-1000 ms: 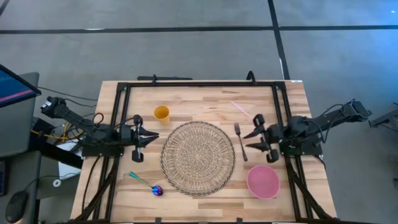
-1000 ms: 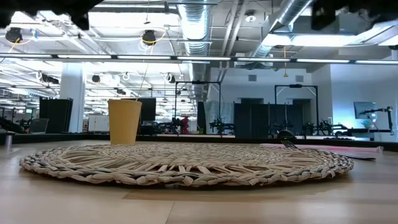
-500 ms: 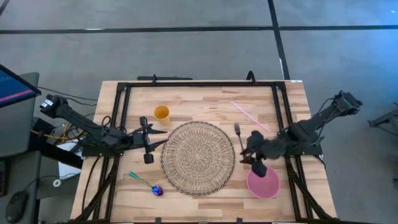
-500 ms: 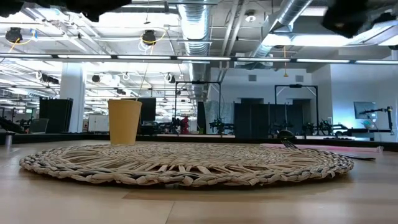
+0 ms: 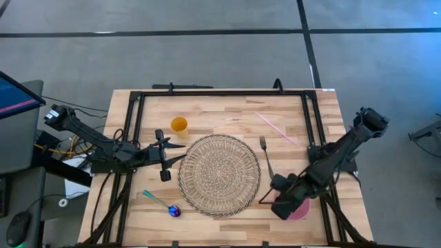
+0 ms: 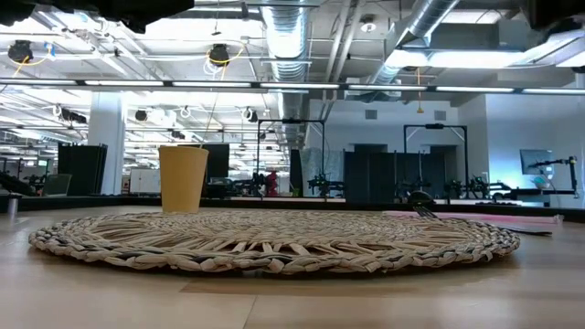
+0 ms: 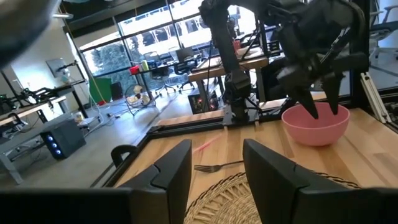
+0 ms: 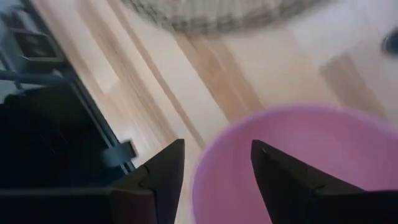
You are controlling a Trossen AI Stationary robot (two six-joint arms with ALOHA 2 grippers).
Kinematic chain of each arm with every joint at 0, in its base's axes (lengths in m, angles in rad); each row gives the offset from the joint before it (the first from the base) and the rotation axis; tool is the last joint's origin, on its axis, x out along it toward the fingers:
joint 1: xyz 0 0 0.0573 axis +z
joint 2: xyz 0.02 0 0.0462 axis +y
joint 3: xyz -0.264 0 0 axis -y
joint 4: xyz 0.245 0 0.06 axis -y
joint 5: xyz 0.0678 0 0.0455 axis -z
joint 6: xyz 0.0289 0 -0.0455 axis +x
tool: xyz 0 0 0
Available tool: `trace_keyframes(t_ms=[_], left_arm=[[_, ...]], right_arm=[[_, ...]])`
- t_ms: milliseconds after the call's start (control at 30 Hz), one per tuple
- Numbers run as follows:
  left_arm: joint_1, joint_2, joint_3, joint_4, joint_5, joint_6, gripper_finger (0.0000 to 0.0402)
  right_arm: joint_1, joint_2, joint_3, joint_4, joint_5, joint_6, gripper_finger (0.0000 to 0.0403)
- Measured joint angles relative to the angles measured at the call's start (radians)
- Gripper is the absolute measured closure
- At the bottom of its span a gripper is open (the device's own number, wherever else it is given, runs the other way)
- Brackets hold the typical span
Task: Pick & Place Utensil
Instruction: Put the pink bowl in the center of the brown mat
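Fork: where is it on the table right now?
In the high view, the fork lies on the table's right side, just right of the woven mat and up-table from the pink bowl.

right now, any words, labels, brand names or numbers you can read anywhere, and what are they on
None can be read.
The yellow cup, pink bowl, fork, spoon and woven placemat show no print.
The monitor at the high view's left edge is lit, but its content is too small to read.
Room screens in the low view are too far off.
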Motion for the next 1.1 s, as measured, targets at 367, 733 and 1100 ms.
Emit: trace_keyframes(t_ms=[367, 733, 1100], left_arm=[[0.000, 0.000, 0.000, 0.000, 0.000, 0.000, 0.0256], [0.000, 0.000, 0.000, 0.001, 0.000, 0.000, 0.0257], [0.000, 0.000, 0.000, 0.000, -0.003, 0.000, 0.0257]], right_arm=[[-0.007, 0.086, 0.000, 0.004, -0.031, 0.013, 0.0227], [-0.028, 0.086, -0.001, 0.001, -0.015, 0.012, 0.0241], [-0.035, 0.091, -0.008, 0.003, -0.040, 0.059, 0.0355]])
